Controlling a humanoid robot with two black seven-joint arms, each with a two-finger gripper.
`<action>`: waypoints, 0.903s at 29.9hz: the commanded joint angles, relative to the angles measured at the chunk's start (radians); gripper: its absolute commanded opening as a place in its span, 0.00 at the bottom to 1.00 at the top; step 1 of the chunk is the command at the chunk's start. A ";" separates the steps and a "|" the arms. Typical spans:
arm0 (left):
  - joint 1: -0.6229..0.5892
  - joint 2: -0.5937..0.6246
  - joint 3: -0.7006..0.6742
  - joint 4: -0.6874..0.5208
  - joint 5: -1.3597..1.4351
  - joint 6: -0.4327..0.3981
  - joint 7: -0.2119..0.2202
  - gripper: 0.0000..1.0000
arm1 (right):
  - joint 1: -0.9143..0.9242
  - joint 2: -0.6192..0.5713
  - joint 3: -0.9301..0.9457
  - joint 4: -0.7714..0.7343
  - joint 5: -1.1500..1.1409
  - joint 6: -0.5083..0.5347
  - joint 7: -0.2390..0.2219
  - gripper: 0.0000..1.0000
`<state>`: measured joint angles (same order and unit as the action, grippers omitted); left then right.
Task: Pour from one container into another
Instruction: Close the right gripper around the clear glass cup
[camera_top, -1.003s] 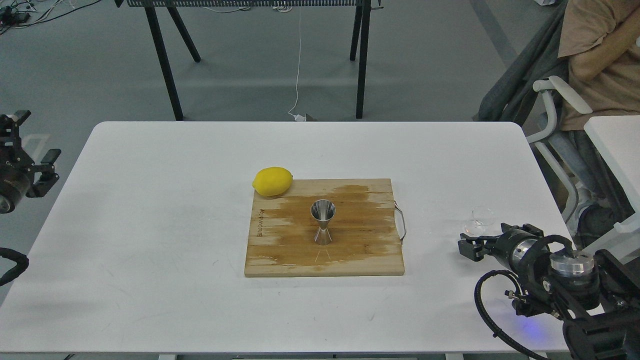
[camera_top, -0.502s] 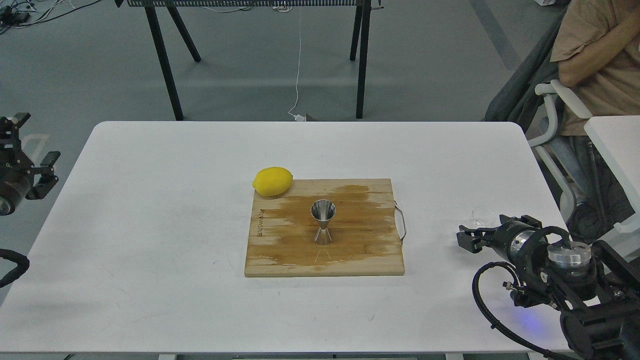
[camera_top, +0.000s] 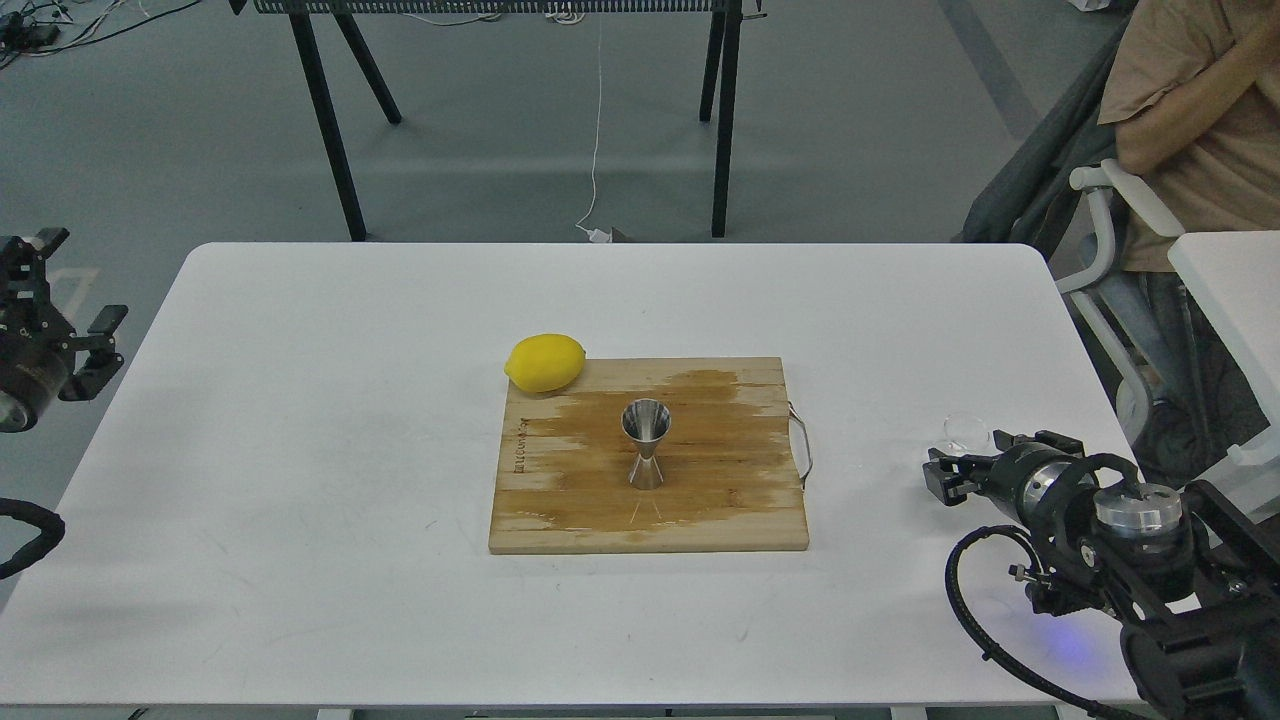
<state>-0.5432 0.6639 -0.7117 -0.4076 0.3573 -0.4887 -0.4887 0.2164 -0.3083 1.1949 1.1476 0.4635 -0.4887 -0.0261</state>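
Landmark: wooden cutting board (camera_top: 700, 520), centred on the white table (camera_top: 300, 450).

Jigger (camera_top: 646, 443) stands upright mid-board, open cone up, nothing touching it. Lemon (camera_top: 545, 362) sits at the board's far-left corner, overlapping the edge. Metal handle (camera_top: 803, 450) sticks off the board's right edge. Board surface shows a darker wet-looking patch around the jigger.

Glass cup (camera_top: 967, 432) is well right of the board, on bare tabletop near the table's right edge. Right gripper (camera_top: 950, 474) sits just on the near side of the cup, fingers pointing toward the board; it's partly open, but I cannot tell whether it touches the cup.

Left gripper (camera_top: 70, 300) hangs off the table's left edge, well left of the board, fingers spread apart, gripping nothing.

Open tabletop between cup and board; wide bare stretch left of the board and along the near edge.
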 joint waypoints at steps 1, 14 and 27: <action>-0.001 -0.010 0.000 0.010 0.000 0.000 0.000 0.99 | 0.000 0.000 0.000 0.000 0.000 0.000 0.000 0.73; 0.000 -0.010 0.000 0.015 0.000 0.000 0.000 0.99 | 0.001 0.009 0.000 0.001 -0.003 0.000 0.002 0.70; 0.000 -0.013 0.000 0.023 0.000 0.000 0.000 0.99 | 0.000 0.012 -0.002 0.001 -0.019 0.000 0.002 0.60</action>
<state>-0.5444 0.6521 -0.7117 -0.3912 0.3575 -0.4887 -0.4887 0.2163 -0.2961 1.1947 1.1490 0.4450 -0.4887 -0.0245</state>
